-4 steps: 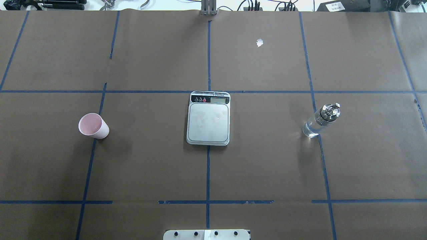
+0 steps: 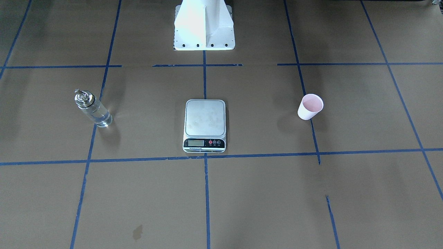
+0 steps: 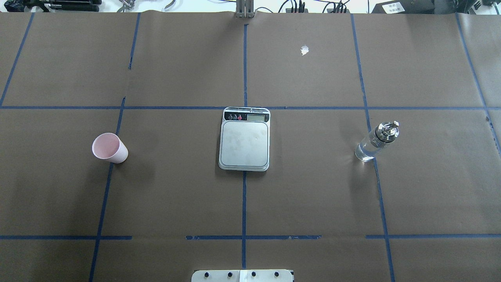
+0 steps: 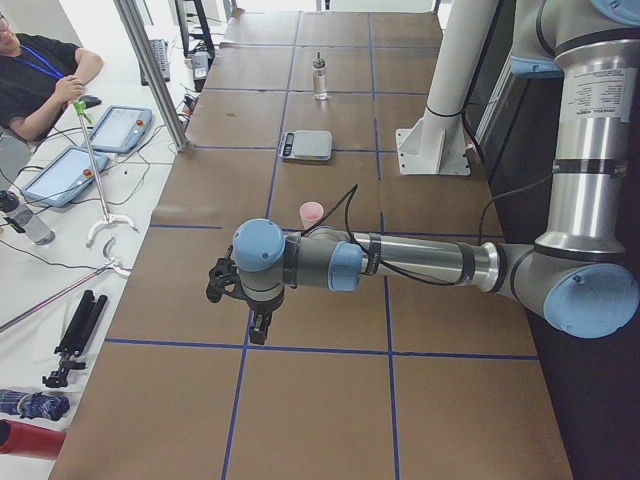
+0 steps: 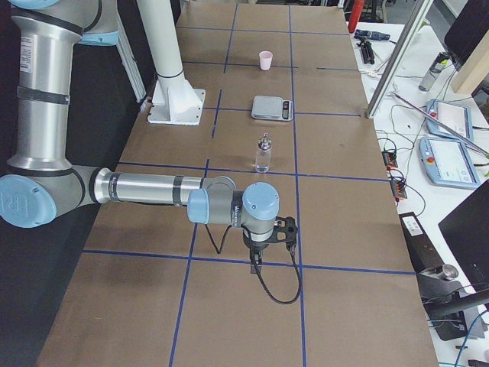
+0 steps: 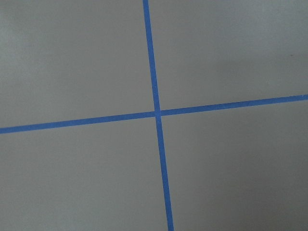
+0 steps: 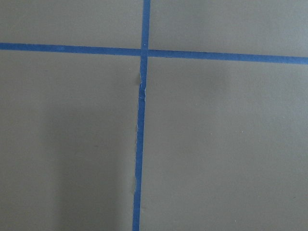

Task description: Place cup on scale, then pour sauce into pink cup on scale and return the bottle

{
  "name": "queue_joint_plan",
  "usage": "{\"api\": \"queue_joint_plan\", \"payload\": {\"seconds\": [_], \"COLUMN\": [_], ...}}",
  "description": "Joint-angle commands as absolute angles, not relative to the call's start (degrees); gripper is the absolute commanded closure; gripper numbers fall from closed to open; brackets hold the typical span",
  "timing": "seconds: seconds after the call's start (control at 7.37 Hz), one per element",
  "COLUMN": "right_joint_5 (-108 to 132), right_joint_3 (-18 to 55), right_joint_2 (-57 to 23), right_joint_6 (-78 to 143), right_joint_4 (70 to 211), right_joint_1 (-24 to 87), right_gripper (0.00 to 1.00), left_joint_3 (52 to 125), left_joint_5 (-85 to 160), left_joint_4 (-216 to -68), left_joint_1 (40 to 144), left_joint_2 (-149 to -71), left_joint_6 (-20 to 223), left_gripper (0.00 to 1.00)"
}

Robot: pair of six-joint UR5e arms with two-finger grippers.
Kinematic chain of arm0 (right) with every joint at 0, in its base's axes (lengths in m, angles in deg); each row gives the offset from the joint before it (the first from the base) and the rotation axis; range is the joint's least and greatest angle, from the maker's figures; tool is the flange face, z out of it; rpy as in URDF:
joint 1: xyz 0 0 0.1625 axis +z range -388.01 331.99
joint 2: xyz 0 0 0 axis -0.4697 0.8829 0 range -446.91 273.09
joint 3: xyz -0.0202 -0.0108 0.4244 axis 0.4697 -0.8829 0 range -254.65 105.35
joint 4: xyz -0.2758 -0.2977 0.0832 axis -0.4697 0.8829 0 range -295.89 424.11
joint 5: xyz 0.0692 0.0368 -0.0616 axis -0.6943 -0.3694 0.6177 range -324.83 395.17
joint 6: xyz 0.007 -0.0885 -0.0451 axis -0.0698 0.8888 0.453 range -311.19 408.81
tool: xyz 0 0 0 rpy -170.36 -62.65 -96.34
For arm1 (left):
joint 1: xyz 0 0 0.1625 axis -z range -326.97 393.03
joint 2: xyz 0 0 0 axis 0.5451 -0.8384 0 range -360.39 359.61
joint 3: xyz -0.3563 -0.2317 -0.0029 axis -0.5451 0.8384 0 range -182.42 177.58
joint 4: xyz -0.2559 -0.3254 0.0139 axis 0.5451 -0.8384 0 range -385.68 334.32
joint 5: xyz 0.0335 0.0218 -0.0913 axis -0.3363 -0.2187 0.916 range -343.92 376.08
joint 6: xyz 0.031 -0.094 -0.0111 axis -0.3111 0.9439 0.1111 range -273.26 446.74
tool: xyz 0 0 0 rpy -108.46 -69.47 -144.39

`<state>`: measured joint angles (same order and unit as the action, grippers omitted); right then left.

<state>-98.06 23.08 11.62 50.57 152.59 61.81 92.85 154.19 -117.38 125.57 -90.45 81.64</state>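
The pink cup point(image 3: 109, 148) stands upright on the table's left side, on the right in the front-facing view point(image 2: 310, 107). The scale point(image 3: 244, 143) lies at the centre with its platform bare point(image 2: 205, 119). The clear glass bottle point(image 3: 376, 141) with clear sauce and a metal spout stands on the right point(image 2: 91, 109). My left gripper point(image 4: 258, 326) shows only in the exterior left view, well short of the cup point(image 4: 312, 214). My right gripper point(image 5: 254, 264) shows only in the exterior right view, short of the bottle point(image 5: 263, 153). I cannot tell whether either is open or shut.
Brown paper with blue tape lines point(image 3: 244, 203) covers the table. The robot's white base point(image 2: 204, 26) stands at the table's near edge. A small white scrap point(image 3: 304, 50) lies at the far side. An operator point(image 4: 40, 75) sits beyond the table. Both wrist views show only paper and tape.
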Motion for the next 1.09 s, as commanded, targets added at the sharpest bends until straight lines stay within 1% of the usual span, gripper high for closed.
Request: {"api": "queue_joint_plan", "payload": {"seconds": [0.0,0.27,0.54,0.68,0.81,0.95], "right_joint_5": [-98.2,-98.2,-97.7,-97.9,-98.0,-98.2], "right_joint_3": [23.1,23.3,23.1,22.5,22.6,22.8], "right_joint_2": [11.6,11.5,10.4,9.2,8.7,8.6], "right_joint_6": [50.6,50.2,50.0,49.8,49.7,49.6], "right_joint_4": [150.4,148.7,136.4,132.9,132.4,130.7], "right_joint_1": [61.8,61.7,61.6,61.6,61.6,61.6], "right_gripper": [0.00,0.00,0.00,0.00,0.00,0.00], "left_joint_3": [92.4,92.1,93.2,92.8,90.9,90.2], "left_joint_5": [154.1,154.3,154.2,153.9,154.2,155.8], "left_joint_4": [-121.2,-123.1,-125.8,-134.2,-144.7,-150.3], "left_joint_1": [125.5,125.1,125.1,125.1,124.8,124.9], "left_joint_2": [-90.4,-90.5,-92.9,-94.2,-95.1,-94.6], "left_joint_6": [81.5,81.8,81.9,82.0,82.3,82.3], "left_gripper": [0.00,0.00,0.00,0.00,0.00,0.00]}}
